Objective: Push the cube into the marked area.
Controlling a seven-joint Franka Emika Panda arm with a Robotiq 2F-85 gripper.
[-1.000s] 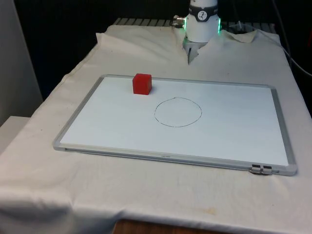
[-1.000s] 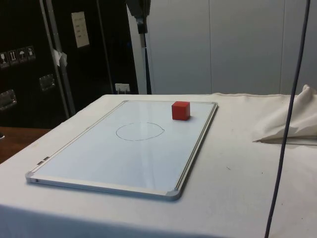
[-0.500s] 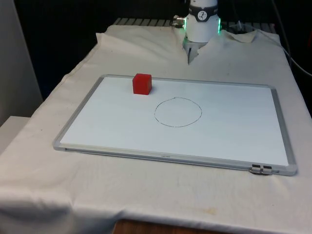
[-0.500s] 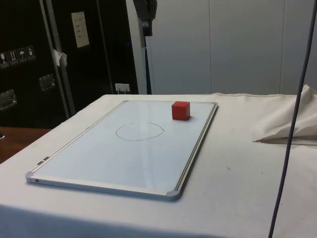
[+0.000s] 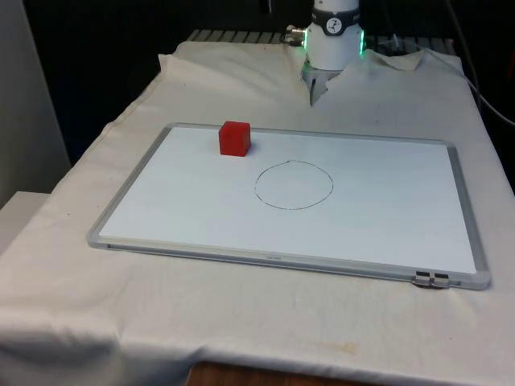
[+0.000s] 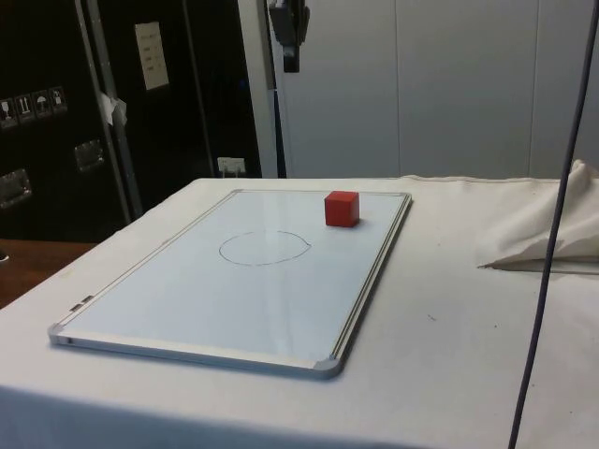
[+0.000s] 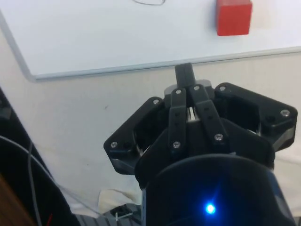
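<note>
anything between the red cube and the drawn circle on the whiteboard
Nothing: in the front view, bare whiteboard separates the red cube from the drawn circle.

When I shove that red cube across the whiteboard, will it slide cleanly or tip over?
The red cube is squat and flat-based, so it will probably slide rather than tip. The whiteboard looks glossy, so drag is likely low. A push off-centre may spin it away from the drawn circle.
</note>
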